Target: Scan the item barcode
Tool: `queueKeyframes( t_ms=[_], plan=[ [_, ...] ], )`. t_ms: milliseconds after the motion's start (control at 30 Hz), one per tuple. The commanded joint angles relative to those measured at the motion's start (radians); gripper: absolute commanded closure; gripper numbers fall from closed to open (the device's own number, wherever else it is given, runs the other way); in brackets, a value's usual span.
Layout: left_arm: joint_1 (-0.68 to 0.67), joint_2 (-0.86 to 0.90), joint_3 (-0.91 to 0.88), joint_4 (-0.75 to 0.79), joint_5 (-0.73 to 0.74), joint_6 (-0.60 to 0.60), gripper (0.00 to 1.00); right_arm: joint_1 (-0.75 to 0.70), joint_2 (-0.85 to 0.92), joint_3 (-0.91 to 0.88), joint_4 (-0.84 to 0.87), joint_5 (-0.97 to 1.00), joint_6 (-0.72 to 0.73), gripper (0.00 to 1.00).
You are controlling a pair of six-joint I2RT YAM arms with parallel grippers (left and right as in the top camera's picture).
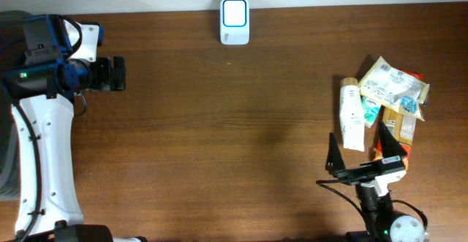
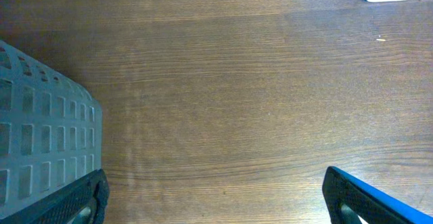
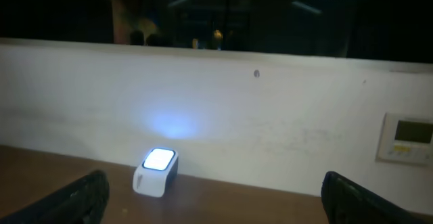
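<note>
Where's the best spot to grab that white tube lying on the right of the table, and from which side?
Probably the middle of the white tube, from straight above with the right gripper, closing across its narrow width. It lies flat and lengthwise, its left edge beside bare table, while packets crowd its far end and right side.

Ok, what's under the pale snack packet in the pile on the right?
The packet lies across an orange packet and a teal-printed item, both only partly showing. Whatever else lies beneath is covered.
</note>
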Motion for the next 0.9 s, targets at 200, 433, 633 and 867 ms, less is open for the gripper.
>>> queueKeyframes(
  t_ms=[200, 433, 633, 867],
  plan=[
    [0.001, -0.012, 0.001, -0.001, 0.003, 0.013, 0.01, 0.026, -0.012, -0.105, 0.168, -0.059, 0.008, 0.01],
    [0.001, -0.012, 0.001, -0.001, 0.003, 0.013, 0.01, 0.054, -0.012, -0.105, -0.179, -0.058, 0.008, 0.01],
    [0.001, -0.012, 0.001, -0.001, 0.003, 0.013, 0.01, 0.054, -0.011, -0.105, -0.262, -0.058, 0.008, 0.01],
    [0.001, -0.012, 0.001, -0.001, 0.003, 0.013, 0.01, 0.054, -0.011, -0.105, -0.262, -0.058, 0.008, 0.01]
  ],
)
